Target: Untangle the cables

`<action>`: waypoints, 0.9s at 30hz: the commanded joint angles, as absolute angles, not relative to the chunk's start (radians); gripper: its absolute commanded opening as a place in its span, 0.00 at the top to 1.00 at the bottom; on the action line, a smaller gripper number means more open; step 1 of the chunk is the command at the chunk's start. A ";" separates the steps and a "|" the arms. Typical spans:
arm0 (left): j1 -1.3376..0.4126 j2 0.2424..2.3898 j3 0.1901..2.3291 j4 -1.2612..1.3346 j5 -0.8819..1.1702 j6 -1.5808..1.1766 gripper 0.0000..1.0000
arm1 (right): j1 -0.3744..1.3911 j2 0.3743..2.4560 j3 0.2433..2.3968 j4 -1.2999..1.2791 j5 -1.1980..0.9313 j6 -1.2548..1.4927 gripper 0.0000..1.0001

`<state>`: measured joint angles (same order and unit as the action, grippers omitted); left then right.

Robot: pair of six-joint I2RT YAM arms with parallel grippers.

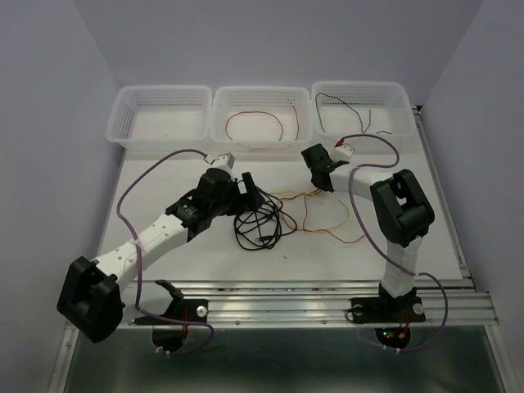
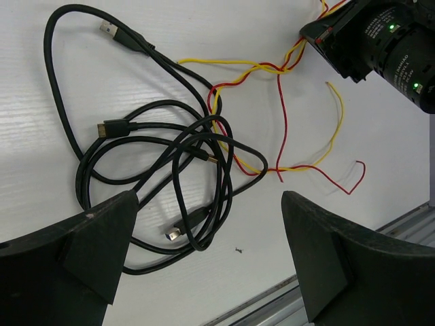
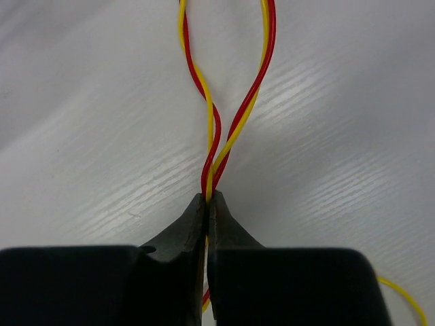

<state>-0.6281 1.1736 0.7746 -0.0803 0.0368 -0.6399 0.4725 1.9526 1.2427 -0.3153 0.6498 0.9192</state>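
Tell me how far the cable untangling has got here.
Seemingly done: a red wire lies in the middle basket, a thin black wire in the right basket. In hand: the right gripper is shut on the twisted red and yellow wires; the left gripper hangs open over the black cable. Left: that cable's loops cross the red and yellow wires on the table.

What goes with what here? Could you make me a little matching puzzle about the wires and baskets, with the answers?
Things:
1. black cable
2. twisted red and yellow wires
3. middle basket
4. right basket

States:
A. holds a thin black wire
B. pinched in the shut right gripper
C. holds a dark red wire loop
D. coiled in front of the open left gripper

Pairs: 1-D, 2-B, 3-C, 4-A.
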 commanded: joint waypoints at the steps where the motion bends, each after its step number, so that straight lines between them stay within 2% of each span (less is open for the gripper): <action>1: -0.634 1.118 0.785 -0.087 0.023 -0.632 0.01 | 0.471 1.866 1.272 -0.269 0.758 0.735 0.99; 4: -0.635 1.089 0.781 -0.086 0.029 -0.632 0.01 | 0.471 1.699 1.200 -0.114 0.707 0.547 0.99; 7: -0.634 1.057 0.772 -0.066 0.057 -0.624 0.01 | 0.471 1.507 1.129 0.047 0.481 0.379 0.99; 9: -0.634 1.037 0.767 -0.052 0.069 -0.620 0.01 | 0.471 1.375 1.102 0.122 0.410 0.310 0.99; 12: -0.634 1.017 0.765 -0.037 0.078 -0.617 0.01 | 0.494 1.264 1.138 0.102 0.293 0.267 0.99; 15: -0.634 1.000 0.775 -0.029 0.078 -0.603 0.01 | 0.494 1.227 1.261 0.049 0.117 0.261 0.99; 19: -0.634 0.968 0.782 -0.026 0.084 -0.589 0.01 | 0.494 1.255 1.442 0.006 -0.238 0.325 0.99; 22: -0.634 0.934 0.773 -0.022 0.098 -0.586 0.01 | 0.494 1.291 1.532 0.009 -0.368 0.399 0.99; 27: -0.634 0.838 0.717 -0.009 0.139 -0.597 0.01 | 0.494 1.305 1.484 0.015 -0.338 0.452 0.99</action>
<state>-0.6281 0.9127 0.7547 -0.0589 0.0948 -0.6102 0.4862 1.2861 1.5066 0.0132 -0.2615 0.3996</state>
